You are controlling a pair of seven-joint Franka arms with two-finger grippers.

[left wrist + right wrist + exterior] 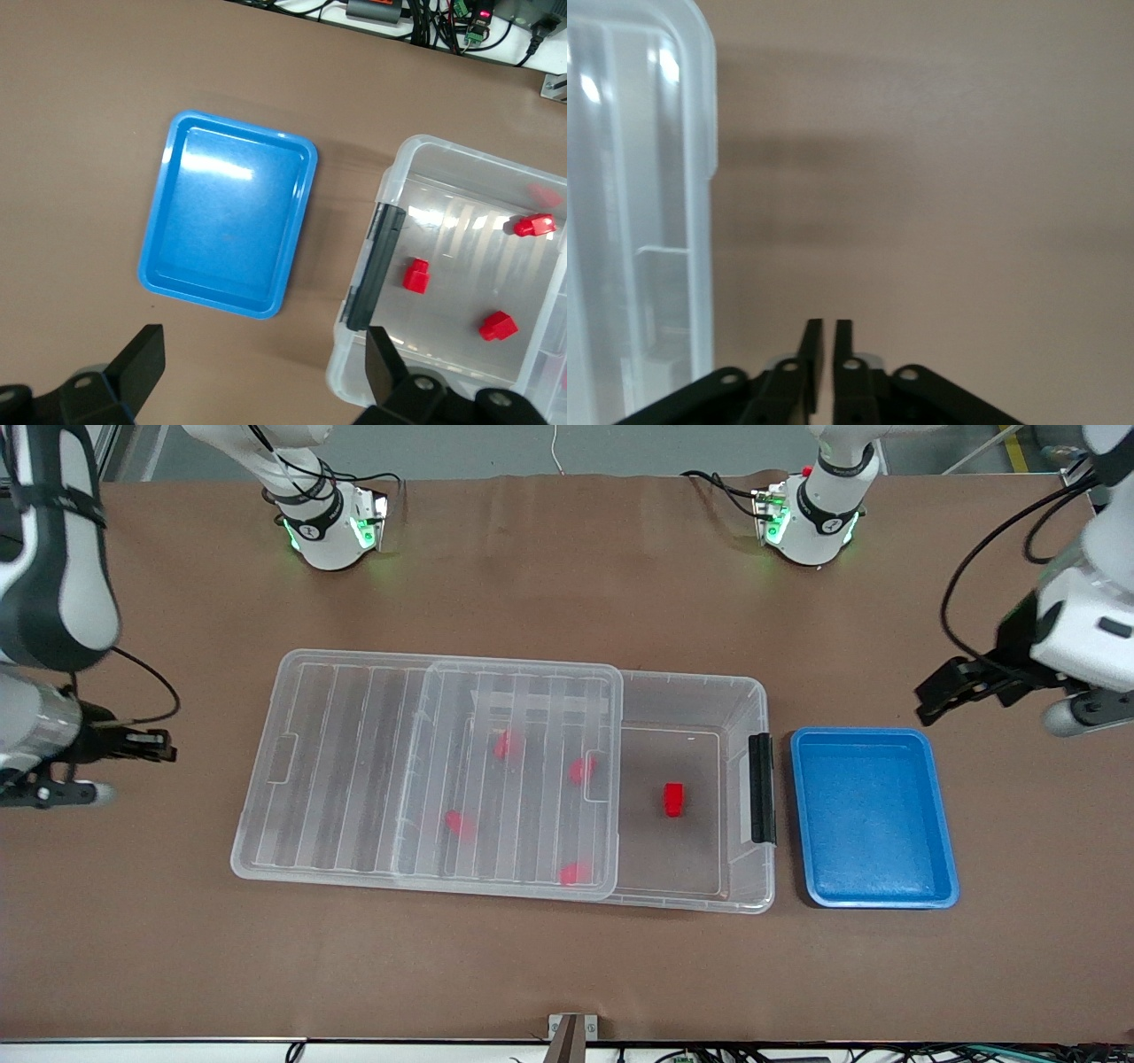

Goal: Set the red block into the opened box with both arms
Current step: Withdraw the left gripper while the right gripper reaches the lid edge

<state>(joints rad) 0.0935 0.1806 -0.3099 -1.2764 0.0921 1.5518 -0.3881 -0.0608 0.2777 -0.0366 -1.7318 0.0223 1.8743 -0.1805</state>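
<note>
The clear box (744,691) lies at mid-table with its ribbed lid (354,762) slid toward the right arm's end, leaving the latch end uncovered. One red block (674,799) lies in the uncovered part; it shows as the red block (415,274) beside the black latch (376,266) in the left wrist view. Several more red blocks (507,744) show through the lid. My left gripper (926,701) (263,372) hangs open and empty above the table by the blue tray. My right gripper (168,746) (827,341) is shut on nothing, off the lid's (647,221) end.
A blue tray (873,817) (226,212) with nothing in it sits beside the box's latch end, toward the left arm's end of the table. Brown table surface surrounds box and tray. Cables run along the table edge nearest the front camera.
</note>
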